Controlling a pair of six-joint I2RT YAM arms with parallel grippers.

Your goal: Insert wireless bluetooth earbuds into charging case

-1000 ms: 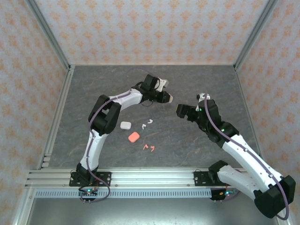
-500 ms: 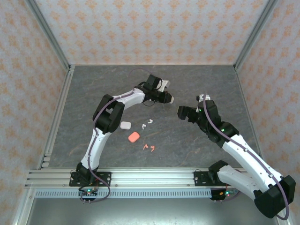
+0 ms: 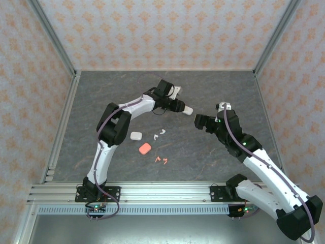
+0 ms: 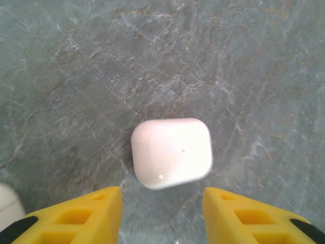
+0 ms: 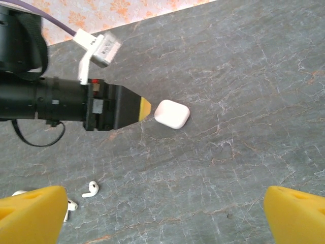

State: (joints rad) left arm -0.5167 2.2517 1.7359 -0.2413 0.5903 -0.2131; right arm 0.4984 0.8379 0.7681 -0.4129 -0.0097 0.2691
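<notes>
Now that the left gripper [image 4: 162,203] has let go, the white charging case [image 4: 171,152] lies shut on the table [image 3: 101,101], right of centre. A second ago the yellow fingers [image 4: 91,213] were closed on the case; they now stand partly spread, just clear of the case on its near side. The white earbuds [image 3: 160,133] and pink earbuds [image 3: 161,160] lie loose nearer and to the left, well apart from the case. The right gripper [image 5: 163,211] hangs just to the case's right, spread wide and empty. Judgement: the case is positioned, but no earbud is seated and the lid needs opening.
</notes>
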